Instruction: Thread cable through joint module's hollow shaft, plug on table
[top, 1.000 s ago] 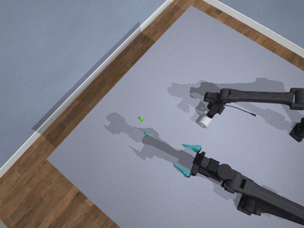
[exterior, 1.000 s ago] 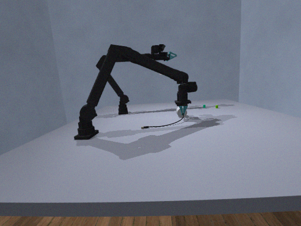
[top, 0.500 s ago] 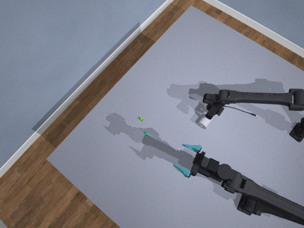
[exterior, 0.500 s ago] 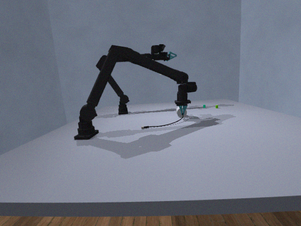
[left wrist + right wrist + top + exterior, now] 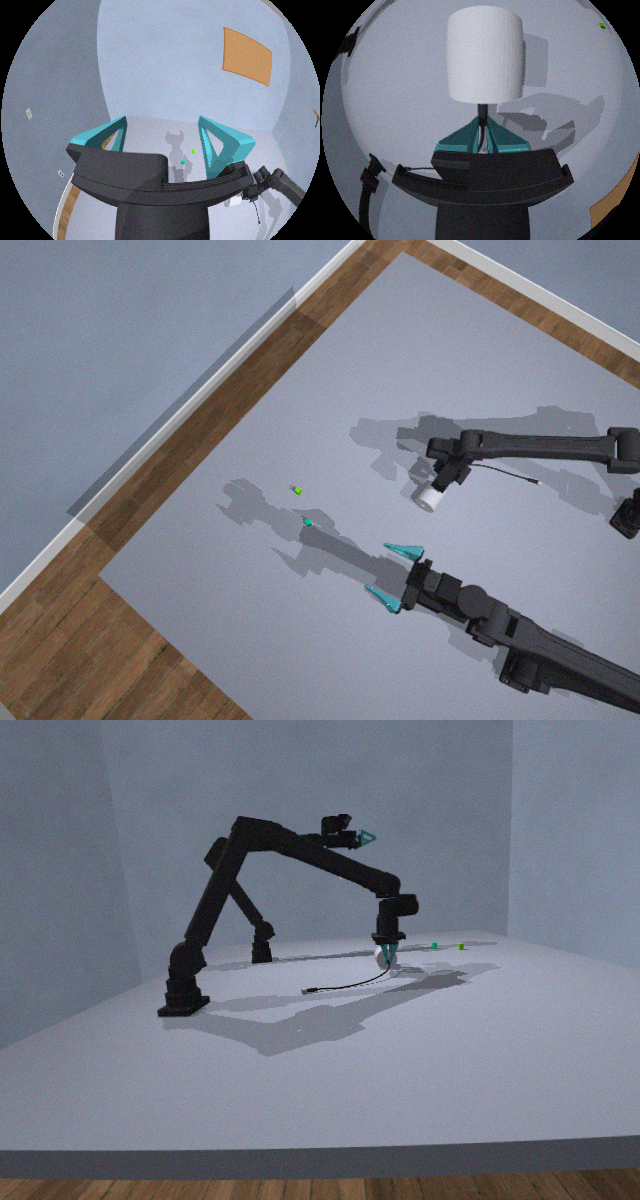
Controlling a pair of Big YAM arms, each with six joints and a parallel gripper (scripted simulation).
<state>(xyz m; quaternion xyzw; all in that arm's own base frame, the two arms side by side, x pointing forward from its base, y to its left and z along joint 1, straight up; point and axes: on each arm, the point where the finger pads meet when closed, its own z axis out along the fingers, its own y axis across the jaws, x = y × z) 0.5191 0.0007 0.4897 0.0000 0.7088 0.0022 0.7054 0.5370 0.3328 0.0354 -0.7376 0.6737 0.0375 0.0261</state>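
Observation:
The white cylindrical joint module (image 5: 428, 498) (image 5: 381, 958) (image 5: 233, 201) (image 5: 485, 55) lies on its side on the table. My right gripper (image 5: 388, 961) (image 5: 482, 120) is shut on one end connector of the black cable (image 5: 501, 470) (image 5: 356, 985), just outside the module. The held connector's black body (image 5: 483, 111) lines up with the module and meets its near end; its tip is hidden there, so its depth in the shaft cannot be seen. The other connector (image 5: 535, 481) (image 5: 308, 990), with a pale tip, lies well behind the gripper. My left gripper (image 5: 375, 565) (image 5: 373, 838) (image 5: 163, 118) is open, empty and high above the table.
A lime-green block (image 5: 297, 490) (image 5: 461, 946) (image 5: 193, 151) (image 5: 602, 25) and a teal block (image 5: 308, 522) (image 5: 434, 945) (image 5: 183, 162) stand on the table beyond the module. The left arm stretches over the table on the other side of the module from the right arm.

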